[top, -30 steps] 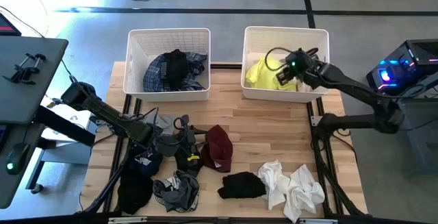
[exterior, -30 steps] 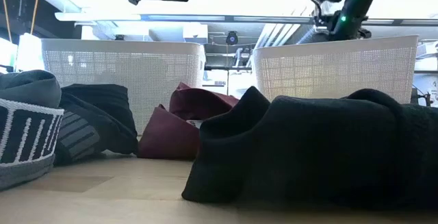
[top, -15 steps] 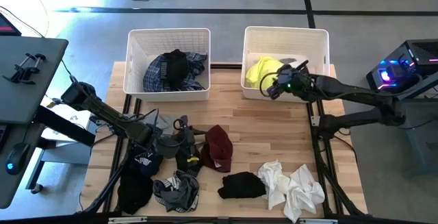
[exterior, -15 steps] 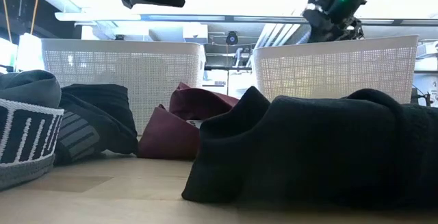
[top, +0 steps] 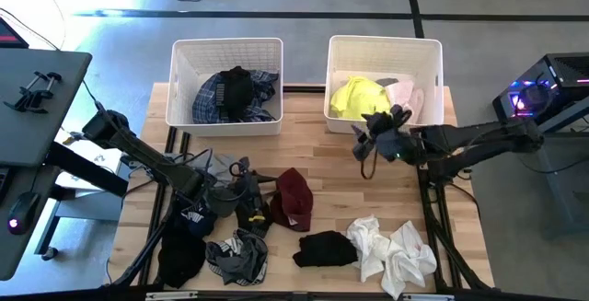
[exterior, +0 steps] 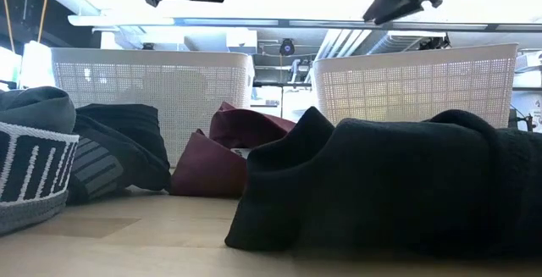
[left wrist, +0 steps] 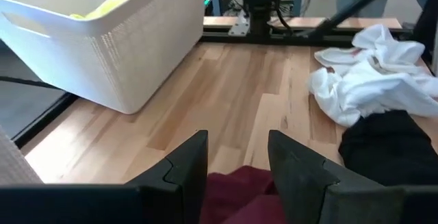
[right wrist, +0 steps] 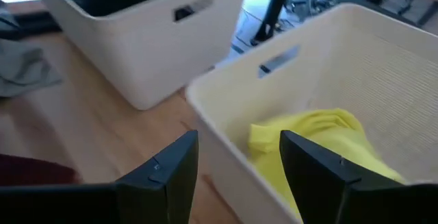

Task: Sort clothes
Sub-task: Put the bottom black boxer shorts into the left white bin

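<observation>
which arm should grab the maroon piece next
Left, probably. The left gripper hangs open just beside the maroon garment, which shows between its fingers in the wrist view. The right gripper is open near the right bin.

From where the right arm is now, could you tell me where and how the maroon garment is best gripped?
Probably at the raised fold on top of the maroon garment, coming straight down from above. It lies crumpled on the table, peaked in the low view, with dark clothes touching its left edge; its right side is clear. The right gripper hovers open near the bin.
</observation>
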You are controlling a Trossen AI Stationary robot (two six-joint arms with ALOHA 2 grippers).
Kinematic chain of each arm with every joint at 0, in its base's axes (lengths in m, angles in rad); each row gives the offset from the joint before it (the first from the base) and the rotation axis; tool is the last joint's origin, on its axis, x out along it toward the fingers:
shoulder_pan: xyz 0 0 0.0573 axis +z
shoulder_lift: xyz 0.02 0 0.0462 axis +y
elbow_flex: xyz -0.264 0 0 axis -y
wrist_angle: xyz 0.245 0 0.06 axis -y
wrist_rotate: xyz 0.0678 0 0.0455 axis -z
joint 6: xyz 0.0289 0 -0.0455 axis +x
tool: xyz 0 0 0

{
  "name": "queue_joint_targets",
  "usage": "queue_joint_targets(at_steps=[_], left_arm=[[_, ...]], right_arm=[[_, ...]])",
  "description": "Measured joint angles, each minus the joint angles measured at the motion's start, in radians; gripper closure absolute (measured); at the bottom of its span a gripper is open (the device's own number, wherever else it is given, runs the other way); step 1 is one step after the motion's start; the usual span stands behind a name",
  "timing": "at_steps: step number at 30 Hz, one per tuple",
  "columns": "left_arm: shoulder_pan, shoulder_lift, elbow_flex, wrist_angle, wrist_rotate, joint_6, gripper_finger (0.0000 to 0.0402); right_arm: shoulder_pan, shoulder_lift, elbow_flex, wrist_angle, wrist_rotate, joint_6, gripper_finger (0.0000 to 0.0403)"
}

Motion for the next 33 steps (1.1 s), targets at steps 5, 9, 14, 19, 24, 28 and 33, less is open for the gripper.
queue_joint_targets(at_steps=[5,9,14,19,24,28,33], left_arm=[[0.012,0.0,0.0,0.024,-0.006,0.049,0.0261],[0.014,0.0,0.0,0.024,-0.006,0.034,0.0261],[-0.005,0.006,0.0,0.023,-0.005,0.002,0.0261],[-0.034,0.006,0.0,0.035,-0.005,-0.009,0.0261],[-0.068,0.006,0.0,0.037,-0.005,-0.035,0.0261],[-0.102,0.006,0.0,0.036,-0.005,-0.035,0.0261],[-0.128,0.006,0.0,0.037,-0.005,-0.002,0.0261]], right_arm=[[0.163,0.0,0.0,0.026,0.105,0.047,0.021],[0.297,0.024,0.0,0.111,0.166,0.026,0.021],[0.437,0.105,0.0,0.238,0.165,-0.077,0.021],[0.537,0.208,0.0,0.321,0.156,-0.093,0.021],[0.612,0.305,0.0,0.4,0.156,-0.085,0.021],[0.643,0.381,0.0,0.486,0.155,-0.063,0.021],[0.65,0.461,0.0,0.588,0.155,-0.065,0.021]])
